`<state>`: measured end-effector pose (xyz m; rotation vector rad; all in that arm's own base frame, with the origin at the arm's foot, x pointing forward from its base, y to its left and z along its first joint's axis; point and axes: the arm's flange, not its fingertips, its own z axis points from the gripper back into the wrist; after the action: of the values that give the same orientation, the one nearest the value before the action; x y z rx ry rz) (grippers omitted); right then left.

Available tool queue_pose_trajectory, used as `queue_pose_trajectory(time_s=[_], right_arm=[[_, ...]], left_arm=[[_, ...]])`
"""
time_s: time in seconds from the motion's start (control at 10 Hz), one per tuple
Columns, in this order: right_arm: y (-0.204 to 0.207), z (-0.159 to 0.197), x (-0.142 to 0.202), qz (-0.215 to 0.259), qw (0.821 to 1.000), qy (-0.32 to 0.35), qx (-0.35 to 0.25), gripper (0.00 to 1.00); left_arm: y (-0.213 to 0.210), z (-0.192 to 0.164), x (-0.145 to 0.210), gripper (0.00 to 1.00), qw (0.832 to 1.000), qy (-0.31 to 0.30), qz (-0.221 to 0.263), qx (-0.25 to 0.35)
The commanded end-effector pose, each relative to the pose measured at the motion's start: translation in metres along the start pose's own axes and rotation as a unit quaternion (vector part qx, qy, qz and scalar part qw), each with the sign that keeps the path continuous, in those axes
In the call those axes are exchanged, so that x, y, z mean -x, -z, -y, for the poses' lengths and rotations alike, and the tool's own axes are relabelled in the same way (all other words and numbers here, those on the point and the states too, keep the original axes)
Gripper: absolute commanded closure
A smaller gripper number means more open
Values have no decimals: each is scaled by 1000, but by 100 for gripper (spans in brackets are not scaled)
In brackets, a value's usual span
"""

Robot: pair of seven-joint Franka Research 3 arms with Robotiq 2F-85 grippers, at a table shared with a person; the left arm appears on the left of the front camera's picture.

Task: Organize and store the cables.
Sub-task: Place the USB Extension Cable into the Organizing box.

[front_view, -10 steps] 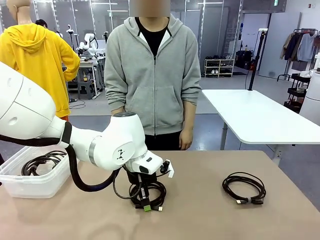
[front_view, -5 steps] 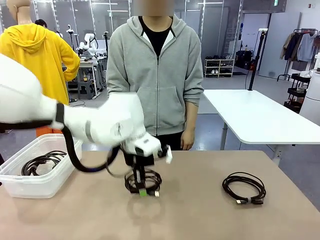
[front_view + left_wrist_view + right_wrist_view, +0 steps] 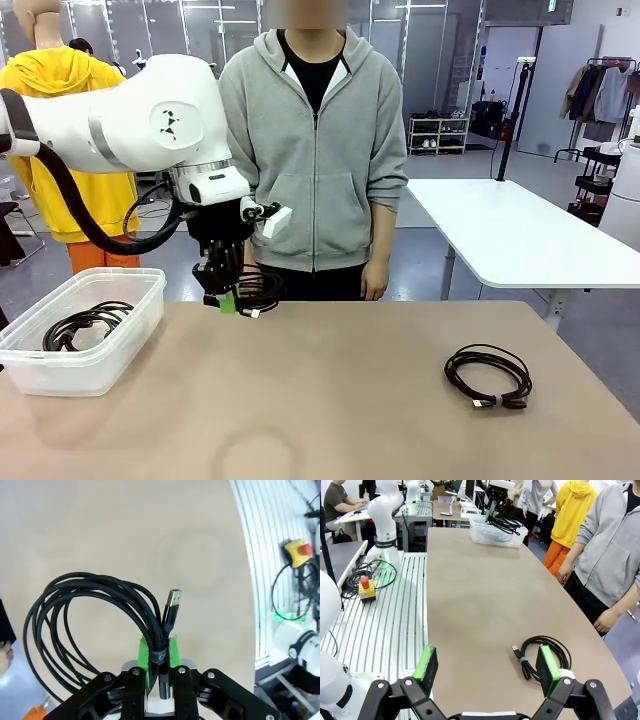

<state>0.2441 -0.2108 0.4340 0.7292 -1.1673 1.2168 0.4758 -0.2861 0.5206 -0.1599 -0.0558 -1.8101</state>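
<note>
Your left hand is clamped shut on one black cable coil, its green pads pinching the bundled strands where a black tie wraps them. It holds the coil above the far part of the tabletop, close in front of the person in the grey hoodie.

In the left wrist view the hand grips the coil at its lower right. The loop spreads up and to the picture's left, away from the fingers. A USB plug stands out past the pads, its long axis in line with the fingers and its metal tip pointing away from the wrist.

Your right hand is fully open with nothing between the pads.

A second coil lies flat on the tabletop on your right, well apart from the held one. Its oval runs left to right in the front view, with its plug ends laid along the near side. In the right wrist view this coil sits just beyond the right hand's pad.

A clear plastic bin stands on your left, near the held coil, with wound cables already inside. The left arm's thick black hose loops above the bin, between the arm and the hand.
</note>
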Motion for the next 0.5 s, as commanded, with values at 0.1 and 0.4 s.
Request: queue_pose_trajectory(time_s=[0.1,0.4], right_arm=[[3,-2,-2,7,1000,0,6,0],[3,-2,-2,7,1000,0,6,0]], left_arm=[[-1,1,-9,92,1000,-8,-11,0],[3,1,-6,82,1000,0,-1,3]])
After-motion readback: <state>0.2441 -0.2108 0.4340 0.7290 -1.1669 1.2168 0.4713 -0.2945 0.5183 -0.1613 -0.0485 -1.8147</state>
